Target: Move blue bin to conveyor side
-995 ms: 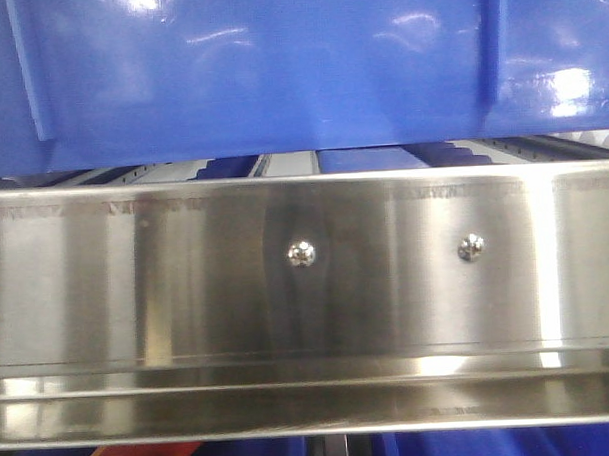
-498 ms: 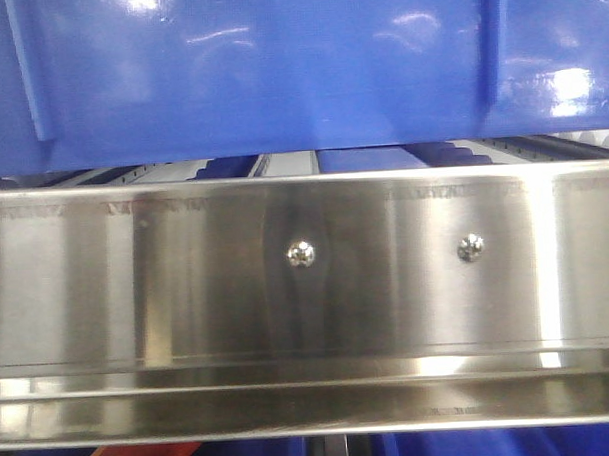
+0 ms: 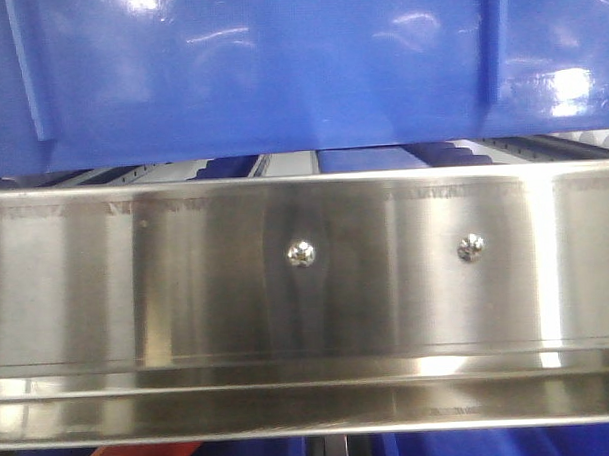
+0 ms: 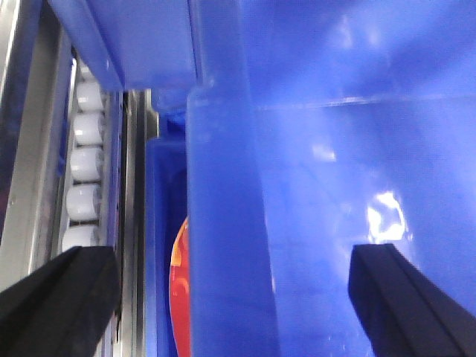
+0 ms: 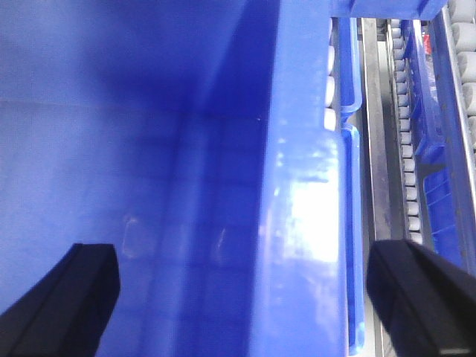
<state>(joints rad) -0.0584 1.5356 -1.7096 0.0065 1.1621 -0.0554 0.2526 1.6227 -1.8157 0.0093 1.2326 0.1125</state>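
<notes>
Left end effector (image 4: 230, 297) stands wide open in the left wrist view. It has one black finger on each side of the thick rim of the blue bin (image 4: 223, 186), and I see no contact with the wall. Lower down beside this rim lies another blue bin (image 4: 158, 223) with a red packet (image 4: 178, 290) inside. Further left is a row of white rollers (image 4: 85, 167).

In the right wrist view, the right end effector (image 5: 242, 297) is spread wide too, across the opposite rim of the same bin. A roller track (image 5: 405, 163) runs at the right.

In the front view, the bin's glossy side wall fills the top, just above a stainless steel rail (image 3: 137, 294) with two screws (image 3: 301, 252). Roller conveyor tracks appear in both wrist views, and I judge the bin is not yet moved.

The risk, I think, is the grip. The wall is smooth, and if the fingers close unevenly it may slip. If one arm lifts before the other, the bin may tilt and catch on the rail.
</notes>
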